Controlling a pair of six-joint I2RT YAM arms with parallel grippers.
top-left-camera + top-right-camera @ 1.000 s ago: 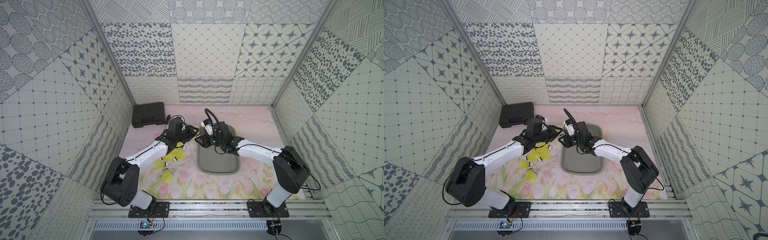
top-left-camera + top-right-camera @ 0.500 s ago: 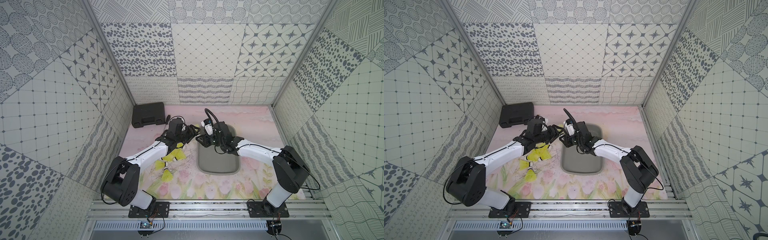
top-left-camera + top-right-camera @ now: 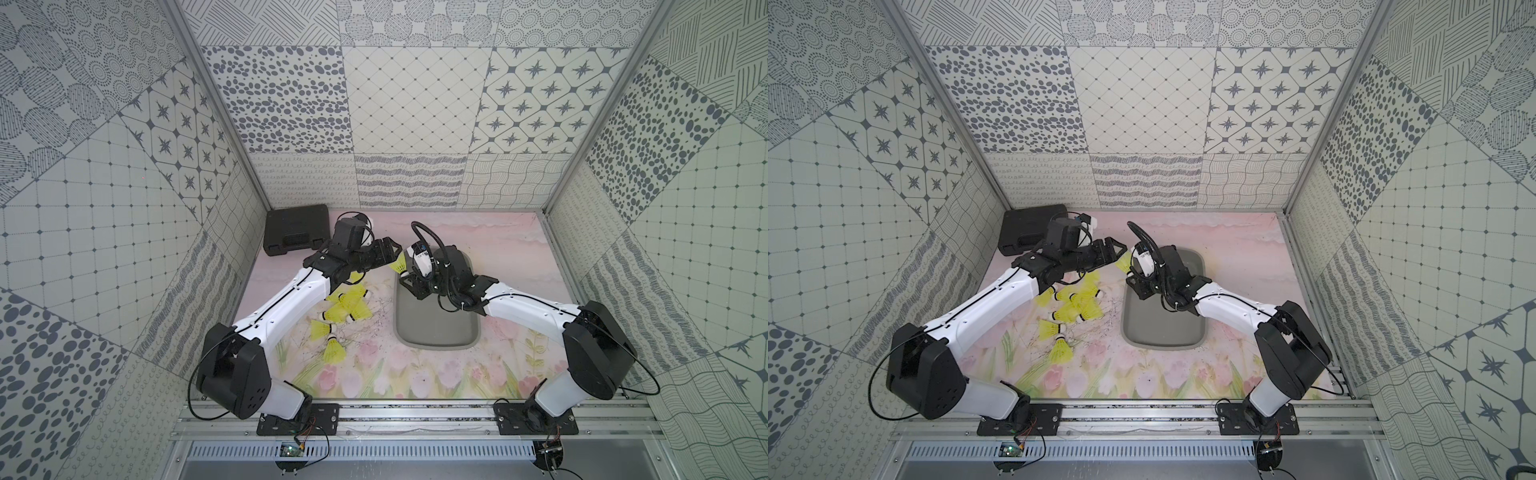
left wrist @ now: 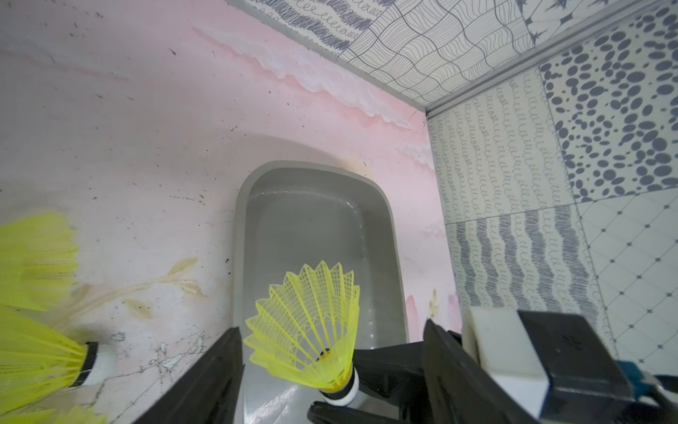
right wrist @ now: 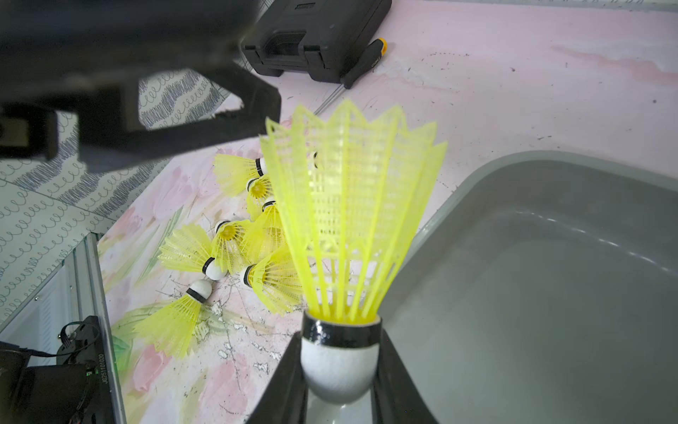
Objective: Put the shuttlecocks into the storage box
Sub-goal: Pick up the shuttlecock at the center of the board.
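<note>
Grips one shuttlecock (image 5: 348,220) w/ right gripper (image 5: 339,370): black fingers (image 5: 398,385) pinched tight on white tip, just below black band, neon-yellow skirt fanning out away from wrist. Holds it in air, tilted, above rim of storage box (image 3: 436,332), at far corner on side facing left arm; in both top views sits btwn the two wrists. Has left gripper (image 4: 332,341) spread wide, clamping nothing: in left wrist view, w/ fingers (image 4: 209,378) either side of skirt, one just beside its mesh edge, contact unclear. Shows grey box interior behind skirt in left wrist view. Beside box, on left-arm side of floral table mat (image 3: 415,374): loose pile of other shuttlecocks (image 3: 345,307), lying on sides, several overlapping, tips pointing diff. ways; two a bit apart from cluster, toward front rail. Partly under left forearm in top views, so exact count not clear. Far left corner: black case (image 3: 295,228), closed, nr back wall. In right wrist view: screwdriver (image 5: 361,64) w/ black-yellow handle just beside case, shaft on mat.
</note>
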